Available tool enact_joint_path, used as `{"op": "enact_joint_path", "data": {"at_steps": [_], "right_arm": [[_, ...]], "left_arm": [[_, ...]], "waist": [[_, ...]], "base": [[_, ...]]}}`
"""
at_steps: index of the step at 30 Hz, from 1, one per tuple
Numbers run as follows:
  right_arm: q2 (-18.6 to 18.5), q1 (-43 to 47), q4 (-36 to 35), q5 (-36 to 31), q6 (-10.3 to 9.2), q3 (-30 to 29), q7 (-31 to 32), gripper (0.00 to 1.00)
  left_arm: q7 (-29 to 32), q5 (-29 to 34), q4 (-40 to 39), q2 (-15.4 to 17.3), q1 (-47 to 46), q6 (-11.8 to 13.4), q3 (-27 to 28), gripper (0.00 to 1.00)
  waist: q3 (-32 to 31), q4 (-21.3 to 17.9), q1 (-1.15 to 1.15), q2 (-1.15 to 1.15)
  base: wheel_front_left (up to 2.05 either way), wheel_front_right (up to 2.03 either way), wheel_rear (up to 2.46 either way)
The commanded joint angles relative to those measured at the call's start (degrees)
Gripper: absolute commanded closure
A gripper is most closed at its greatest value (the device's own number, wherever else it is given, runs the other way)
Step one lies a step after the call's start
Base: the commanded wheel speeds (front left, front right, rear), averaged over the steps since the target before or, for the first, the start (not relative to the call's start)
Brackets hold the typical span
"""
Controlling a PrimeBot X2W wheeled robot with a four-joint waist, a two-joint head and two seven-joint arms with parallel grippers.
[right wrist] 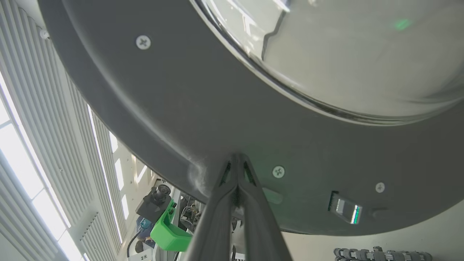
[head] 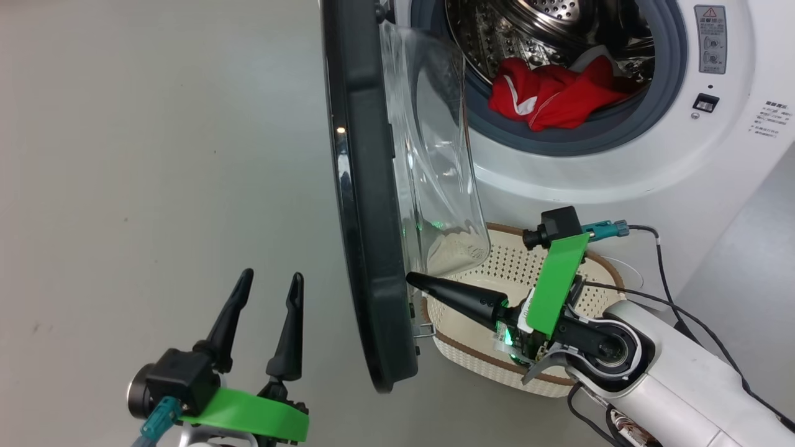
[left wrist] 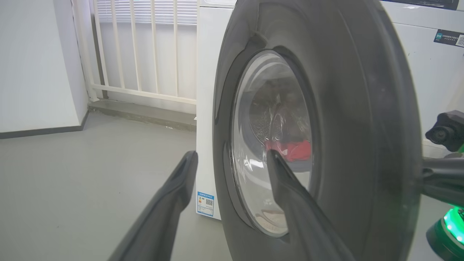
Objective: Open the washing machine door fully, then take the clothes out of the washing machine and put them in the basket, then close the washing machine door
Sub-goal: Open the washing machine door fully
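Observation:
The white washing machine has its drum exposed, and red clothes with white trim lie at the drum's front lip. The black-rimmed door stands edge-on, about half swung out, its clear glass bowl bulging toward the machine. My right gripper is shut, and its tips press against the door's inner rim near the bottom. My left gripper is open at the lower left, outside the door and apart from it. The cream basket sits on the floor under the door and my right wrist.
Bare grey floor spreads left of the door. In the left wrist view a white railing and a wall stand behind the machine. Black cables trail from my right arm in front of the machine's base.

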Motion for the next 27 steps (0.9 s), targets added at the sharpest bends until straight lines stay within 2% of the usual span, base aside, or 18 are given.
{"op": "enact_joint_path", "data": {"at_steps": [1,2,3,8,13,17,23,27], "right_arm": [[0.9,1.1,-2.0,-1.3,0.46,-0.8,-1.4,0.64],[0.8,1.5,-2.5,-2.3,0.46,-1.2,-2.3,0.27],[0.6,1.9,-3.1,-3.5,0.46,-1.7,-3.3,0.0],[-2.3,3.3,-5.3,-18.3,0.46,-0.9,-13.0,0.0],[-3.1,5.2,-1.7,-31.8,0.46,1.2,-24.7,0.0],[-2.3,6.3,1.6,-38.9,0.46,1.2,-32.6,0.0],[-1.4,7.5,5.5,-48.5,0.46,-2.0,-36.8,0.0],[1.1,9.5,7.7,-59.9,0.46,-10.7,-37.3,0.0]], "left_arm": [[-0.4,-0.2,-1.2,0.9,0.1,-0.3,2.3,0.0],[-0.4,0.0,-1.1,0.9,0.2,-0.4,2.4,0.0],[-0.4,0.3,-1.0,0.9,0.2,-0.6,2.5,0.0],[-0.4,-0.8,-0.8,0.9,0.6,-1.9,2.7,0.0],[-0.4,-0.7,-0.8,0.9,1.2,-2.5,3.4,0.0],[-0.4,-1.4,-1.8,0.9,1.8,-2.7,4.1,0.0],[-0.4,-1.7,-2.7,0.9,2.7,-2.4,4.7,0.0],[-0.4,-0.2,-3.4,0.9,3.4,-2.2,5.4,0.0]], "waist": [[-0.2,-0.1,0.0,0.0],[-0.4,-0.1,0.0,0.0],[-0.5,-0.2,0.0,0.0],[-1.1,-0.4,0.0,0.0],[-1.7,-1.3,0.0,0.0],[-2.1,-2.0,0.0,0.0],[-2.6,-2.6,0.0,0.0],[-3.0,-3.1,0.0,0.0]], "base": [[0.0,0.0,0.0],[0.0,0.0,0.0],[0.0,0.0,0.0],[0.0,0.0,0.0],[0.0,0.0,0.0],[0.0,0.0,0.0],[0.0,0.0,0.0],[0.0,0.0,0.0]]}}
